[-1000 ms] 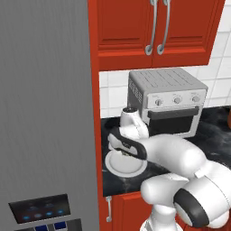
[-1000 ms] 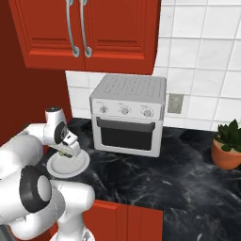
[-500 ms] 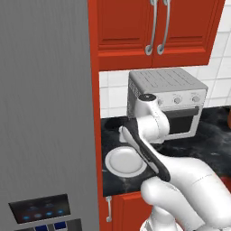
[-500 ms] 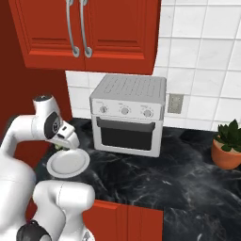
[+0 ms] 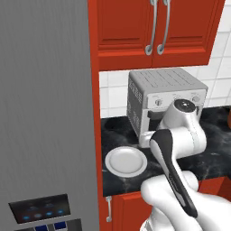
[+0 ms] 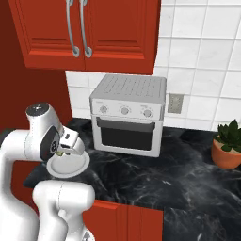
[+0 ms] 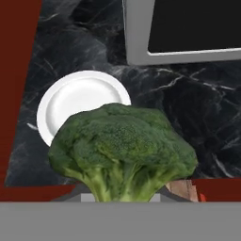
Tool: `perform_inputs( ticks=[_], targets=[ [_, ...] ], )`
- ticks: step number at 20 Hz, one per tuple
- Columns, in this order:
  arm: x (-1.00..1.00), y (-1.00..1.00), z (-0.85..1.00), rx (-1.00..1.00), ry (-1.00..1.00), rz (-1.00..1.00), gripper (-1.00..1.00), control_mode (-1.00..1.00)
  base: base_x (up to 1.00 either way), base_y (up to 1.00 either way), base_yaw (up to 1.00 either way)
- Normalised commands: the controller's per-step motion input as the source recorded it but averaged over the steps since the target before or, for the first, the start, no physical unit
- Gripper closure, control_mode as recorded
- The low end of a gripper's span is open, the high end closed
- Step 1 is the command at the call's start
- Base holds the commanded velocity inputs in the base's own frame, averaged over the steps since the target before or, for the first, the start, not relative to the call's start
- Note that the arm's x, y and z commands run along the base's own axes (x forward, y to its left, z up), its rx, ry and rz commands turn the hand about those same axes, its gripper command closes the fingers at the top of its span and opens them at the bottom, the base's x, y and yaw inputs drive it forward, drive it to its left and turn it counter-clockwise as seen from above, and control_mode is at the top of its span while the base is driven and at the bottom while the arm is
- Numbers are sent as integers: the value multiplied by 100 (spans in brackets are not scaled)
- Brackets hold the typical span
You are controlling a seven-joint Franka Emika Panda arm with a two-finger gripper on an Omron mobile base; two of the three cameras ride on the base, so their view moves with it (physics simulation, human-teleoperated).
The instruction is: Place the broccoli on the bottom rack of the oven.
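The end effector [image 6: 61, 151] is holding the broccoli [image 7: 122, 150] above the black marbled worktop [image 6: 179, 174], its fingers clamped on the pale stem (the tips themselves are hidden under the floret in the hand view, so the grip is read from the stem sitting between them). In the hand view the dark-green head is filling the lower middle, and behind it a white plate [image 7: 75, 101] is lying bare on the worktop, partly covered by the floret. In the right base view the broccoli [image 6: 60, 152] is showing as a small yellow-green speck at the hand, at the far left edge of the plate [image 6: 70, 164]. The white arm [image 5: 180, 135] is bending in front of a silver toaster oven [image 6: 128, 113] with three knobs, which is standing on the worktop against the white tiled wall [image 6: 202, 56], its dark window facing forward. The plate [image 5: 126, 161] is sitting to the left of the toaster oven, near the worktop's front edge. Red cupboards [image 5: 153, 27] with curved metal handles are hanging above, a tall grey panel [image 5: 45, 103] is standing at the left, and a potted plant [image 6: 228, 146] is sitting at the far right.
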Motion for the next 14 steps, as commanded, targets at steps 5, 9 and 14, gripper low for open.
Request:
perform_inputs(
  ticks=[5,9,14],
  targets=[
    [-36,-8,0,0,-4,2,100,-100,0,0,0],
    [-14,0,0,0,0,0,100,-100,0,0,0],
    [-34,0,-1,0,-1,0,100,-100,0,0,0]
  ],
)
